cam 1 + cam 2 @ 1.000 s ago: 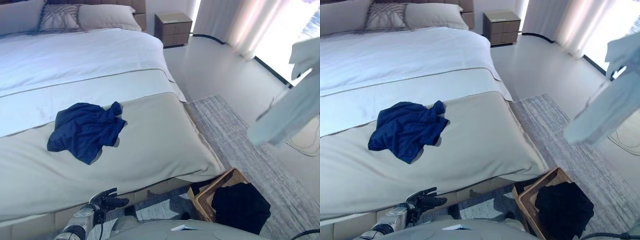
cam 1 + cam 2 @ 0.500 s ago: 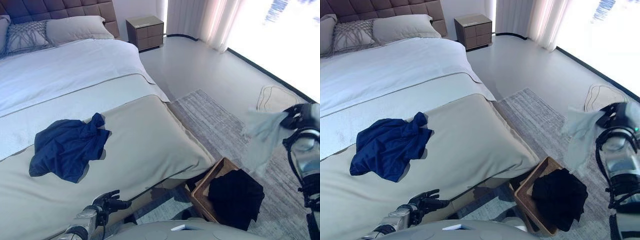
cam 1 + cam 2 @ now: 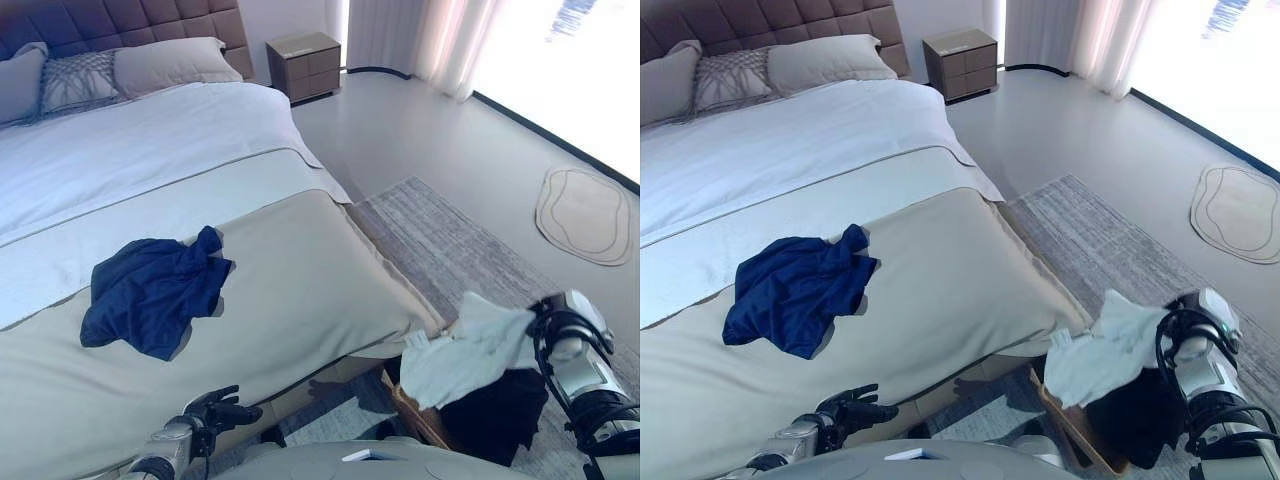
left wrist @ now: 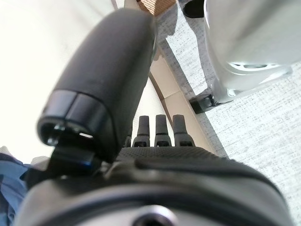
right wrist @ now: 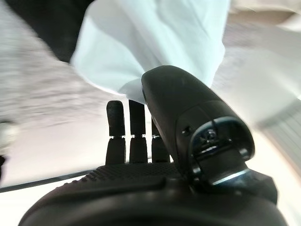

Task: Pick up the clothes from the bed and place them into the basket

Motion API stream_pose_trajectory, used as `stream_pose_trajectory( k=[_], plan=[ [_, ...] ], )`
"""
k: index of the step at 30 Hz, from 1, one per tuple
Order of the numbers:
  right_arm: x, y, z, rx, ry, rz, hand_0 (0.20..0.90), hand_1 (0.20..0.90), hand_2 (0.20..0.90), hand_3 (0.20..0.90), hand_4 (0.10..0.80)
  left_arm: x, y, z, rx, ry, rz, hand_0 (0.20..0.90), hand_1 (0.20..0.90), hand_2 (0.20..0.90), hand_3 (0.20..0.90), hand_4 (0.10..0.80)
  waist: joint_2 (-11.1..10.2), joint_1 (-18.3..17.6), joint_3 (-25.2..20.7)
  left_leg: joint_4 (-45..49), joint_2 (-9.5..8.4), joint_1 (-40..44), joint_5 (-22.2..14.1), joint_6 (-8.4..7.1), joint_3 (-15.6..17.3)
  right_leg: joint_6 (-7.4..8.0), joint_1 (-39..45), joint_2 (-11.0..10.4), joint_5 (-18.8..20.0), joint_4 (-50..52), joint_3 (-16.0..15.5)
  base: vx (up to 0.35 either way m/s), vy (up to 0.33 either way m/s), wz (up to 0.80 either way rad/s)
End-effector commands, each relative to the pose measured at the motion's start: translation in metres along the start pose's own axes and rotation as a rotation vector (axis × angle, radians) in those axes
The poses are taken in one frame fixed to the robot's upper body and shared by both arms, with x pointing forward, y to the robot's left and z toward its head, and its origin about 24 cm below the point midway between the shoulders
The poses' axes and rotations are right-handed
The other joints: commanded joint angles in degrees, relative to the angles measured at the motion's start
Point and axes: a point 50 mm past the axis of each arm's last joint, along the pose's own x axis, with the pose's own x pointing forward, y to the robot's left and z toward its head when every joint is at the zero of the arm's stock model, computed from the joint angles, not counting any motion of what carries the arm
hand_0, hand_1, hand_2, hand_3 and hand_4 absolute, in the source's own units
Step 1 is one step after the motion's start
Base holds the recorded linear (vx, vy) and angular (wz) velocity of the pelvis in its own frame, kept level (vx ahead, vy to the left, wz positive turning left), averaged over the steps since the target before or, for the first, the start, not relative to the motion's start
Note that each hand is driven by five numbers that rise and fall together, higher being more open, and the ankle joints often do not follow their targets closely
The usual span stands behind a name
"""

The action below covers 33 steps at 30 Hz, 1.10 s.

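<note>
Hanging right over the woven brown basket (image 3: 1072, 425), a pale white garment (image 3: 1100, 350) droops from the right hand (image 3: 1195, 335). In the wrist view the fingers (image 5: 129, 134) look straight, so whether they grip the cloth I cannot tell. It could spill over the near rim onto the grey rug (image 3: 450, 250), since it hangs toward the bed side. A black garment (image 3: 490, 410) already fills the basket, most of its rim hidden. The left hand (image 3: 215, 412) idles low, fingers relaxed. Farther off, the crumpled navy-blue shirt (image 3: 150, 292) waits on the beige bed cover (image 3: 300, 290).
</note>
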Motion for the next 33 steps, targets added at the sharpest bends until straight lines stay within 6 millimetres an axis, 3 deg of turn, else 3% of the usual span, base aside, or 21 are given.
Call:
stream_pose_trajectory(
  k=[1,10,18,23,25,28,31,33],
  plan=[
    [0.007,-0.044,0.030,-0.052,-0.100,-0.169,0.900,0.900,0.900,0.900,0.800,-0.001,0.014,0.033,0.072,-0.091,0.029,0.900,0.900,0.900,0.900,0.800,-1.1,2.1,0.5,0.4,-3.54,3.1,-8.0,2.50,-0.2,-3.15,-1.1,3.9,-3.8,4.6,-4.0,0.006,-0.024,0.15],
    [0.011,-0.049,0.016,-0.206,-0.025,-0.120,0.900,0.900,0.900,0.900,0.800,-0.003,0.022,0.029,0.057,-0.073,0.038,0.900,0.900,0.900,0.900,0.800,-1.4,3.2,1.2,0.4,-3.50,2.3,-7.1,2.05,-1.7,-3.47,-0.8,4.3,-4.0,4.3,-4.4,0.017,-0.008,0.11],
    [0.007,-0.059,0.039,-0.227,-0.115,0.008,0.900,0.900,0.900,0.900,0.800,-0.004,0.021,0.026,0.027,-0.091,0.028,0.900,0.900,0.900,0.900,0.800,-2.3,4.2,2.1,0.4,-3.65,2.0,-6.8,2.02,-3.0,-3.96,-0.8,4.3,-4.7,5.0,-4.8,0.041,0.029,0.05],
    [0.007,-0.057,0.032,-0.501,-0.020,0.226,0.900,0.900,0.900,0.900,0.800,-0.005,0.026,0.029,0.020,-0.105,0.026,0.900,0.900,0.900,0.900,0.800,-3.5,5.9,3.2,1.2,-3.98,1.1,-6.6,2.46,-4.8,-4.45,-1.3,4.0,-5.5,7.0,-5.8,0.052,0.058,0.16],
    [0.008,-0.056,0.034,-0.505,-0.060,0.226,0.900,0.900,0.900,0.900,0.800,-0.005,0.025,0.029,0.023,-0.100,0.025,0.900,0.900,0.900,0.900,0.800,-3.8,6.6,3.3,1.0,-4.05,1.2,-6.4,2.45,-5.4,-4.50,-0.8,3.9,-5.5,7.0,-6.5,0.096,0.053,0.24],
    [0.000,-0.067,0.073,-0.334,-0.237,0.120,0.900,0.900,0.900,0.900,0.800,-0.005,0.022,0.019,0.016,-0.081,0.028,0.900,0.900,0.900,0.900,0.800,-4.1,7.7,3.5,0.7,-4.44,1.6,-6.3,2.33,-6.8,-4.40,0.2,3.6,-5.5,6.7,-7.6,0.125,0.101,0.37],
    [-0.026,-0.088,0.142,-0.217,-0.540,-0.039,0.900,0.900,0.900,0.900,0.800,-0.004,0.018,0.012,-0.002,-0.078,0.026,0.900,0.900,0.900,0.900,0.800,-3.9,9.3,4.3,1.3,-5.00,0.4,-6.4,2.41,-7.9,-4.22,-0.5,3.1,-6.1,7.7,-8.6,0.056,0.171,0.15],
    [-0.039,-0.096,0.169,-0.172,-0.644,-0.087,0.900,0.900,0.900,0.900,0.800,-0.003,0.014,0.016,-0.013,-0.090,0.024,0.900,0.900,0.900,0.900,0.800,-3.8,10.2,5.2,2.3,-5.42,-1.5,-6.2,2.66,-9.0,-4.30,-1.9,2.6,-6.2,8.7,-9.2,-0.013,0.183,0.18]
  ],
)
